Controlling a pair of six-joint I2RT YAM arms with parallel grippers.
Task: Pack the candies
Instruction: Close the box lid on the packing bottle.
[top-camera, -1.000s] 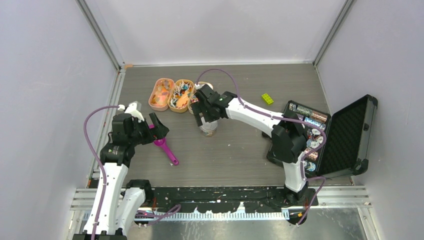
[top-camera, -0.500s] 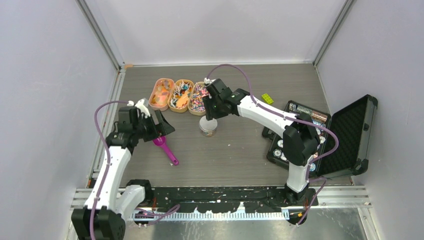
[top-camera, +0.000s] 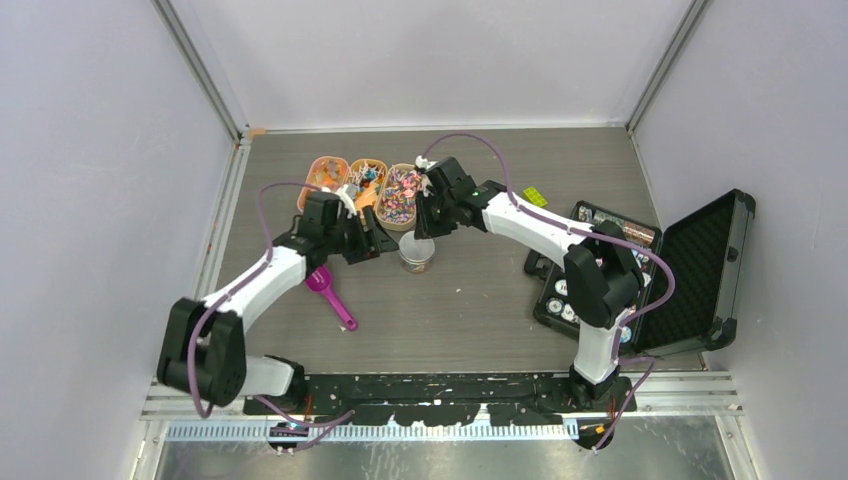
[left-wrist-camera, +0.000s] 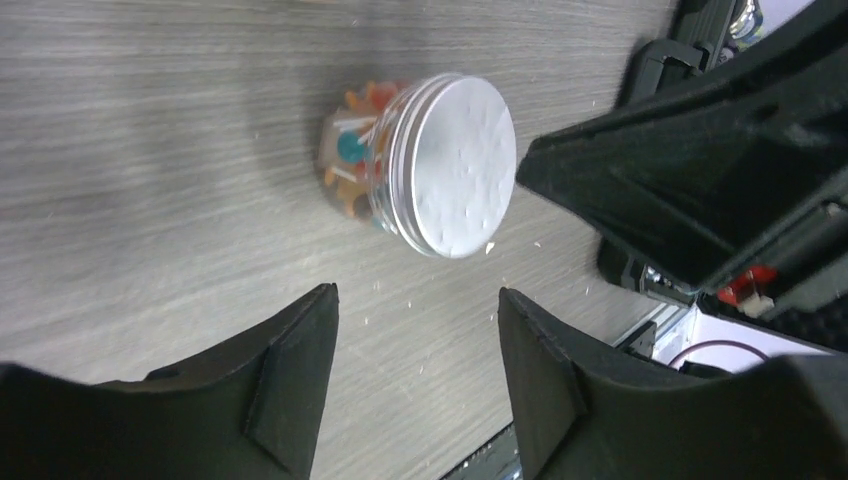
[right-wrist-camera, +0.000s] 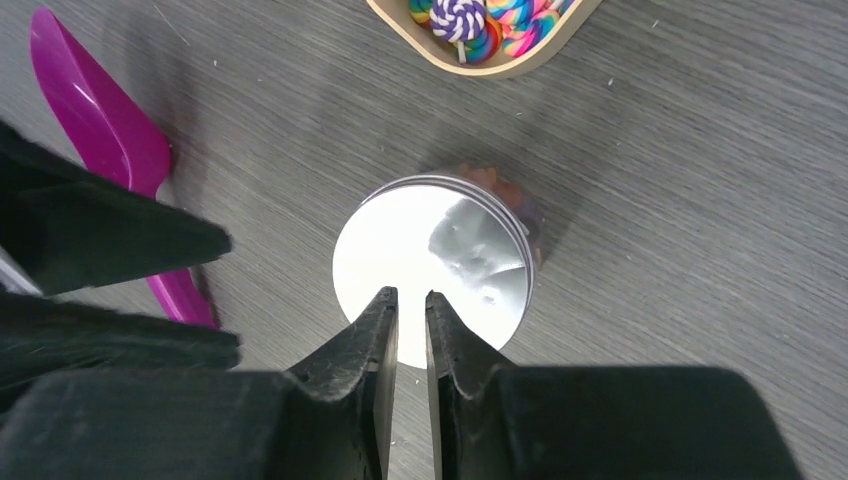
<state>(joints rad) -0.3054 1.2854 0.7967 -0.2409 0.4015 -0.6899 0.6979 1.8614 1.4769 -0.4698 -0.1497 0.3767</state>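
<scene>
Since a second ago, the left gripper (left-wrist-camera: 415, 318) has been brought away from the magenta scoop (top-camera: 331, 292) and across to the jar (left-wrist-camera: 452, 165), while the right gripper (right-wrist-camera: 405, 296) has stayed almost in place just above that jar. The left fingers (left-wrist-camera: 290, 375) are held well apart with nothing between them, and the jar is seen just ahead of them in the left wrist view. The right fingers (right-wrist-camera: 368, 340) are drawn almost together, only a narrow slit being left, and nothing is gripped; they are poised directly above the jar's pale lid (right-wrist-camera: 400, 262). The jar is stood upright on the wooden table (top-camera: 480, 300) between the two grippers, its lid on, and candies (left-wrist-camera: 348, 150) are visible through its clear wall. More candies are heaped in three oval trays (top-camera: 322, 158) set side by side just behind the jar. The scoop is left lying on the table beneath the left arm. Farther right, a yellow-green brick (top-camera: 534, 197) is seen beside an open black case (top-camera: 700, 270) holding poker chips (top-camera: 612, 222).
</scene>
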